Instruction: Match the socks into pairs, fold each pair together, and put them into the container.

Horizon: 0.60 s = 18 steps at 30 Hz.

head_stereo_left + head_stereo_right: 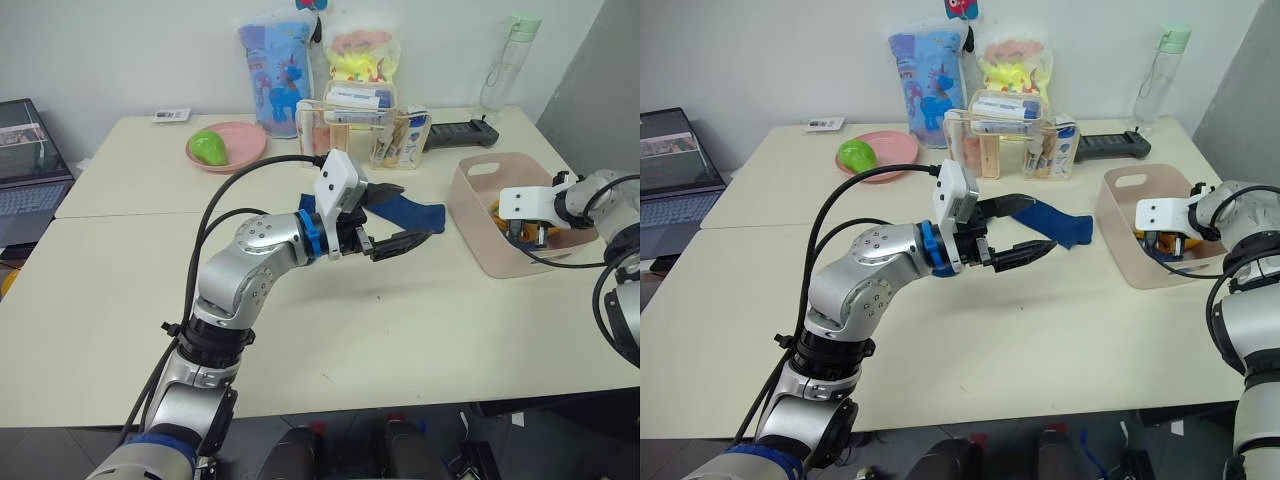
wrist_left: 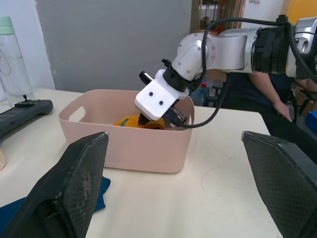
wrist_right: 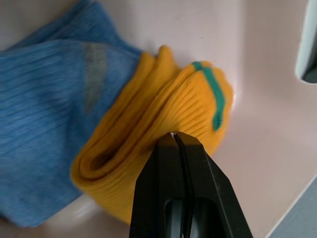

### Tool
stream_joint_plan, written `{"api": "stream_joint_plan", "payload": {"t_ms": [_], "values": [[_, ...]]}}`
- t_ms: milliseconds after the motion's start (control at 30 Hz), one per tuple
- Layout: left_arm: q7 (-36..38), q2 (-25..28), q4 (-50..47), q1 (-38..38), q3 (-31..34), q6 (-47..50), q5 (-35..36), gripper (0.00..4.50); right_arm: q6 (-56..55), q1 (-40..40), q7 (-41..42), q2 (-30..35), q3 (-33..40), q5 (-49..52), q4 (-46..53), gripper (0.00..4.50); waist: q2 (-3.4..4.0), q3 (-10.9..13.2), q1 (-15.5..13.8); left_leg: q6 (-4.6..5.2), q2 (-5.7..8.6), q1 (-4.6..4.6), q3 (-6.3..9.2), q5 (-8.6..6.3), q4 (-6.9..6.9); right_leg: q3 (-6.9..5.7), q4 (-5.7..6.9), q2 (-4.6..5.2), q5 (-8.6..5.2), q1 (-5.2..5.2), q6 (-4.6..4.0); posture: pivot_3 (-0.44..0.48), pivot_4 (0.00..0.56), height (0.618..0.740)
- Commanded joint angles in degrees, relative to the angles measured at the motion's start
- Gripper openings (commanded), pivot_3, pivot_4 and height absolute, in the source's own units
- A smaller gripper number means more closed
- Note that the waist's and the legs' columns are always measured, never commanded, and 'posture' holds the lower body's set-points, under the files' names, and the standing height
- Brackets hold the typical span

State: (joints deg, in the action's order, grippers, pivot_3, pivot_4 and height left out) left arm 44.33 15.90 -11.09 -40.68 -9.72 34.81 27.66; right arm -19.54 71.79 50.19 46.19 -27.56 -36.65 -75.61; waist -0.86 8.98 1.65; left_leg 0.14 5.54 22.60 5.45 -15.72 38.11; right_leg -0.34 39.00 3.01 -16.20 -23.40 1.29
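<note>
1. Fingers pressed flat together on the right end effector [image 3: 181, 144], tip against the folded mustard yellow pair [image 3: 148, 148] inside the container [image 1: 480, 240].
2. Light blue socks [image 3: 44, 114] lie beside that pair.
3. Left end effector [image 1: 1025, 228] spread wide above the desk [image 1: 400, 330], over the navy blue socks [image 1: 415, 213].

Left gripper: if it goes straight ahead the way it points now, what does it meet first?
Probably the right arm: the left gripper, its fingers open, points over the container's near wall. The navy sock lies below that line, though depth is unclear.
</note>
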Motion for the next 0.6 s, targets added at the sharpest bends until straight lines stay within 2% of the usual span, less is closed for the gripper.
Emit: {"api": "stream_joint_plan", "payload": {"t_ms": [33, 167, 333, 567, 600], "values": [[-0.5, 0.2, -2.3, -0.2, 0.4, -0.1, 0.1, 4.5, 0.8, -0.1, 2.7, -0.1, 2.1, 2.3, 0.0, 0.02, 0.0, 0.0, 0.0, 0.0, 0.0, 0.0, 0.01, 0.0, 0.0, -0.01, 0.0, 0.0, 0.0, 0.0, 0.0, 0.0, 0.15, 0.74], [-0.6, 0.4, -2.0, -0.2, 0.6, -0.4, 0.0, 4.5, 2.0, -0.1, 2.3, -0.1, 2.9, 2.9, 0.0, 0.02, 0.0, 0.0, 0.0, 0.0, 0.0, 0.0, 0.01, 0.0, 0.0, -0.01, 0.0, 0.0, 0.0, 0.0, 0.0, 0.0, 0.15, 0.74], [-0.2, 0.8, -0.8, -0.9, 0.7, -1.2, -0.6, 4.5, 1.2, 1.4, -2.6, 0.9, 2.2, 1.6, 0.0, 0.02, 0.0, 0.0, 0.0, 0.0, 0.0, 0.0, 0.01, 0.0, 0.01, 0.0, 0.0, 0.0, 0.0, 0.0, 0.0, 0.0, 0.15, 0.74], [1.1, 4.0, -0.2, -1.2, 2.5, -1.1, -0.3, 4.5, -1.9, 7.8, -11.6, 3.0, 1.3, -0.8, 0.8, 0.02, 0.06, 0.0, 0.0, -0.01, -0.01, 0.01, -0.01, 0.0, -0.05, 0.03, 0.02, -0.01, 0.0, -0.09, 0.0, 0.0, 0.15, 0.74], [1.9, 5.8, -0.2, -0.7, 3.5, -1.1, -0.3, 4.5, -2.8, 8.9, -11.4, 2.8, 3.6, 1.6, 1.5, 0.02, 0.05, 0.0, 0.0, -0.01, -0.01, 0.01, -0.01, 0.0, -0.06, 0.03, 0.0, -0.01, 0.0, -0.08, -0.01, 0.0, 0.15, 0.74]]}}
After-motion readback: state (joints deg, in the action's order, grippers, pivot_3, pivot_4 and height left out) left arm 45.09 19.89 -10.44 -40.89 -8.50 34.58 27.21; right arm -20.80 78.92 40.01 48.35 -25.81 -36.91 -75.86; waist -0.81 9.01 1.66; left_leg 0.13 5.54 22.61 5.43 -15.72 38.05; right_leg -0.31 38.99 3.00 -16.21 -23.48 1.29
